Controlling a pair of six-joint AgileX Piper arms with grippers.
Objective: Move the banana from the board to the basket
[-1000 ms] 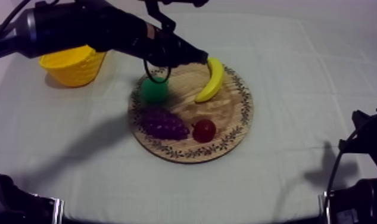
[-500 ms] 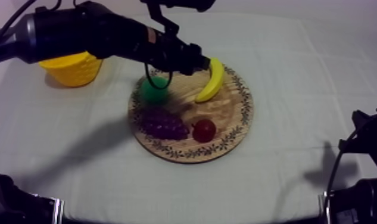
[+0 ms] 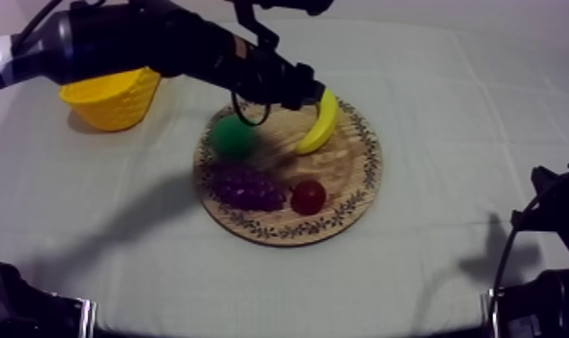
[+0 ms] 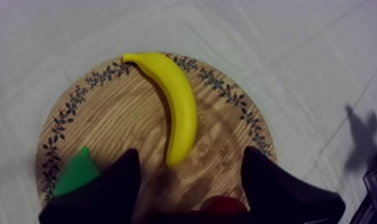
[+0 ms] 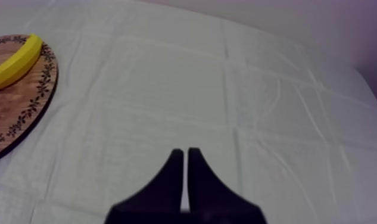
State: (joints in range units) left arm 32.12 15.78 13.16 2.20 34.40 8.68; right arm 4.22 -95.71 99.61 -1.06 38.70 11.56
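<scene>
The yellow banana (image 3: 322, 121) lies curved on the far right part of the round wooden board (image 3: 351, 175). My left gripper (image 3: 310, 90) hovers at the banana's far left side, the arm reaching in from the upper left. In the left wrist view the black fingers (image 4: 125, 179) stand wide apart, open, with the banana (image 4: 175, 107) pointing into the gap just beyond the tips of my left gripper (image 4: 190, 154); nothing is gripped. The yellow basket (image 3: 112, 99) stands at the far left. My right gripper (image 5: 184, 152) is shut over bare cloth, off to the board's right.
On the board also sit a green pear (image 3: 232, 137), a purple bunch of grapes (image 3: 247, 186) and a small red fruit (image 3: 308, 196). My right arm (image 3: 548, 225) rests at the lower right edge. The left arm passes over the basket's far side.
My left gripper has gone from shut to open and has shifted slightly right, closer over the banana. The fruit, board and right arm have not moved.
</scene>
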